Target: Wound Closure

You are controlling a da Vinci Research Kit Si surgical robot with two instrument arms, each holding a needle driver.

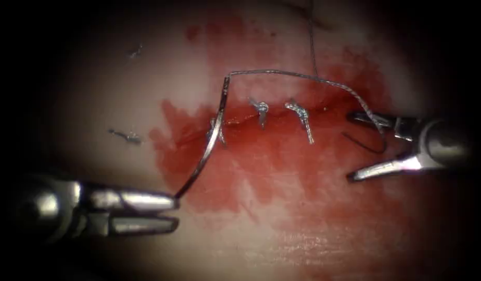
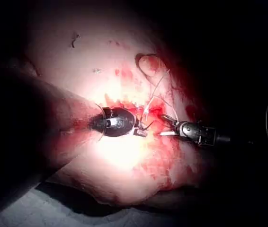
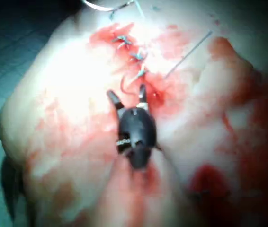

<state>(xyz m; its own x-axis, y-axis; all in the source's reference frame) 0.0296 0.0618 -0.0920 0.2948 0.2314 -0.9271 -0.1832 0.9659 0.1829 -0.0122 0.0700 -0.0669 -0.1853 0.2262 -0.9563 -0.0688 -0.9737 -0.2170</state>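
1. The tissue (image 1: 282, 224) is the biggest thing here: a pale, glistening slab that reads as a rounded mound in the wrist views, resting on a grey-blue woven cloth (image 2: 77, 213) seen at its edge.
2. Red fluid (image 1: 282, 166) spreads in a wide, wet stain across the middle and right of the endoscope frame, soaking outward from the cut.
3. The cut (image 1: 282, 117) runs as a thin horizontal line through the centre, crossed by knotted stitches (image 1: 301, 117) with short, stiff, silvery tails.
4. The left tool (image 1: 175, 211) comes in from the lower left, a rounded metal wrist with two flat polished jaws. The jaws stand slightly apart, and the needle's end meets the upper jaw's tip; I cannot tell whether it is truly gripped.
5. The right tool (image 1: 350, 147) enters from the right edge, jaws spread wide. The thread drapes over its upper jaw; the jaws clamp nothing. The right wrist view shows the same spread fork from behind, above a dark bulbous wrist.
6. The needle (image 1: 206, 148) is a slim steel curve rising from the left tool's tip to just above the cut's left end; it lies over the tissue, not buried.
7. The thread (image 1: 292, 74), braided and grey, arcs from the needle's upper end rightward and down to the right tool.
8. Cut ends of thread (image 1: 127, 137) lie loose on the pale tissue at the left.
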